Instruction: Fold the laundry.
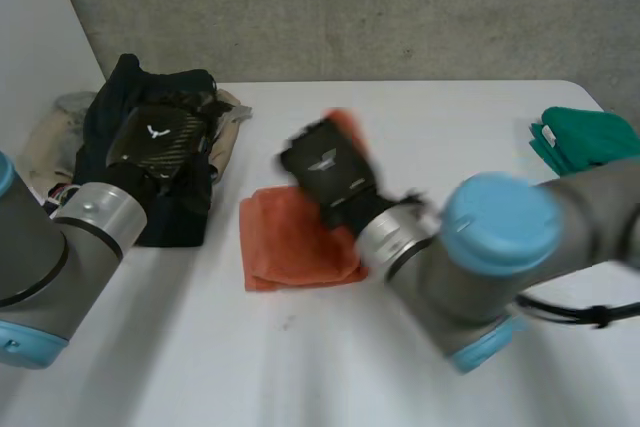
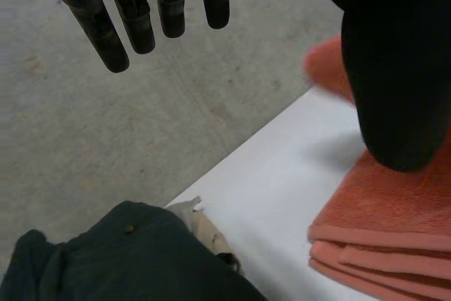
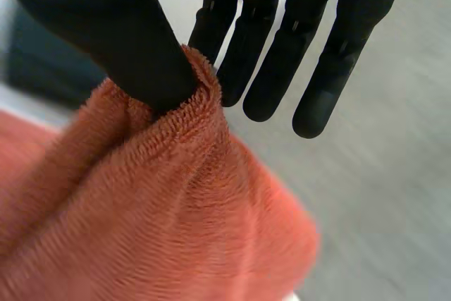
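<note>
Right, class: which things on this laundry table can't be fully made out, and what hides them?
1. The folded orange terry towel: head view, far end under the right hand.
2. The dark garment pile: head view, middle covered by the left hand.
3. The green folded cloth: head view, cut off by the right edge.

The left hand (image 1: 155,142) is black, its broad back plate woven like glossy carbon fibre and stamped with a small white mark. In its wrist view its fingers (image 2: 134,19) are matt black tubes in short ribbed segments with rounded tips, and its thumb (image 2: 398,68) is a thick, smooth black lobe. The right hand (image 1: 330,175) has a boxy black back carrying a pale winged emblem; its fingers (image 3: 282,54) are the same dark segmented tubes. Each hand joins a brushed silver wrist ring. The left arm (image 1: 30,247) and right arm (image 1: 590,212) are thick grey cylinders with round light-blue caps.
</note>
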Action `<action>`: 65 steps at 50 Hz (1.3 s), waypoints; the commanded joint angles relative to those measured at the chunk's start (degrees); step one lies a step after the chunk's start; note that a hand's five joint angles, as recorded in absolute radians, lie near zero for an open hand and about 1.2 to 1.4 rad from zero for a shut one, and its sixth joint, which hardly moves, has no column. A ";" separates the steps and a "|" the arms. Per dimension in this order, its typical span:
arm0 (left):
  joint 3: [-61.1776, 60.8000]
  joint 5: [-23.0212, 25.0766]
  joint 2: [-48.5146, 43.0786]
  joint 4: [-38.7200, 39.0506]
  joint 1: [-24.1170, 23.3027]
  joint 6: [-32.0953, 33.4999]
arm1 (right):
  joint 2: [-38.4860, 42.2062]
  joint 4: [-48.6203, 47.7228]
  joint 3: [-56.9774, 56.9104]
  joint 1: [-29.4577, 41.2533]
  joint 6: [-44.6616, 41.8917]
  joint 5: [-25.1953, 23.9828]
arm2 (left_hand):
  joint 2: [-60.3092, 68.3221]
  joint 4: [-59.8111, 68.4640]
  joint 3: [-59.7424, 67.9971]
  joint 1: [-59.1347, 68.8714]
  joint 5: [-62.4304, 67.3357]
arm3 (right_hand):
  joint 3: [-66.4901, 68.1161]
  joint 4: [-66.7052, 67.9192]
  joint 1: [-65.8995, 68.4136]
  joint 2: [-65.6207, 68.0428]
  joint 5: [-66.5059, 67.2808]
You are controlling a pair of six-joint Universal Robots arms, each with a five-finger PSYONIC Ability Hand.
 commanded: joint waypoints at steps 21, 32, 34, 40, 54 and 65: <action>21.22 -5.86 -17.89 -12.71 -11.95 -10.02 | 11.45 28.66 -24.39 -7.13 35.13 1.68 | -1.85 -1.57 -2.13 -0.75 -2.81 | -58.16 -58.67 -51.32 -57.82 -58.48; 29.66 -16.13 -30.37 -24.39 -11.25 -9.59 | 26.40 45.21 -39.96 -9.33 35.23 0.44 | -1.85 -1.57 -2.13 -0.75 -2.81 | -58.16 -58.67 -51.32 -57.82 -58.48; 29.93 -17.11 -30.99 -25.80 -10.72 -9.33 | 28.08 46.70 -41.11 -9.24 32.86 1.14 | -1.85 -1.57 -2.13 -0.75 -2.81 | -58.16 -58.67 -51.32 -57.82 -58.48; 29.23 -16.59 -29.60 -29.59 -9.67 -7.92 | 26.95 47.50 -41.20 -9.15 25.91 3.77 | -1.85 -1.57 -2.13 -0.75 -2.81 | -58.16 -58.67 -51.32 -57.82 -58.48; 27.55 -1.92 -12.99 -27.39 -6.15 -5.46 | 4.81 25.63 -17.32 -2.30 2.80 14.59 | -1.85 -1.57 -2.13 -0.75 -2.81 | -58.16 -58.67 -51.32 -57.82 -58.48; 29.14 27.95 -3.93 -30.90 -0.26 -9.93 | -1.37 7.51 6.87 5.08 2.52 12.57 | -1.85 -1.57 -2.13 -0.75 -2.81 | -58.16 -58.67 -51.32 -57.82 -58.48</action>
